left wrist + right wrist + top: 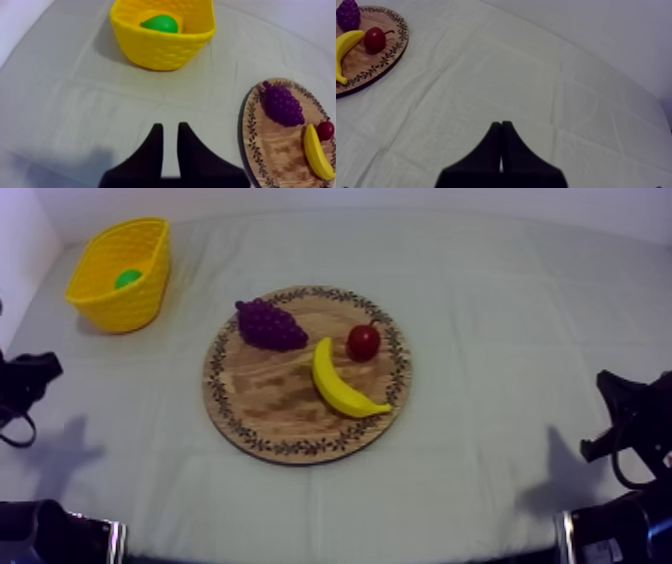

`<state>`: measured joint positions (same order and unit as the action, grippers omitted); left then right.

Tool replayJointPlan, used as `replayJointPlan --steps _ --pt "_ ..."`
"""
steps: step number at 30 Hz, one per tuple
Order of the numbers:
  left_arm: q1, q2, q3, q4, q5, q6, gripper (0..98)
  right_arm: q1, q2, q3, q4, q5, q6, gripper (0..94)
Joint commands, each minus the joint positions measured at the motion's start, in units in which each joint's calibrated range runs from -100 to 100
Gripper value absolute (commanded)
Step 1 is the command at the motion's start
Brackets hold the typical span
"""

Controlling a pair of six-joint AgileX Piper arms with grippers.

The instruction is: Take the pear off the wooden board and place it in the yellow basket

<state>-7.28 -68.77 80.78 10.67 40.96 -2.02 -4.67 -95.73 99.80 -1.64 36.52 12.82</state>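
Observation:
The green pear (127,279) lies inside the yellow basket (118,248) at the table's far left; the left wrist view looks into the basket (160,47) at the pear (160,23). My left gripper (35,376) moves high above the table at the left edge. Its fingers (170,125) stand slightly apart over bare cloth, open and holding nothing, short of the basket. At the right edge sits my right gripper (612,403), its fingers (501,122) shut together as a wedge above the cloth, far from the board.
The round wooden board (270,398) lies mid-table with a bunch of grapes (270,325), a small red fruit (363,342) and a banana (342,383) on it. Bare cloth spreads around the board and in front of both grippers.

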Motion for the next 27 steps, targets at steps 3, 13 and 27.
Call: replayJointPlan --steps 3,13,27 --pt "0.06 -4.39 9.75 -0.37 -6.88 -2.76 1.6 0.00 -0.03 -0.02 0.01 0.02 0.00 0.2" --pt "0.83 -16.49 17.01 -6.58 -7.90 -0.57 0.0 0.00 -0.03 -0.02 0.01 0.02 0.00 0.2" --pt "4.81 -30.52 15.56 -11.84 1.32 11.46 0.0 0.00 -0.03 -0.02 0.01 0.02 0.00 0.2"
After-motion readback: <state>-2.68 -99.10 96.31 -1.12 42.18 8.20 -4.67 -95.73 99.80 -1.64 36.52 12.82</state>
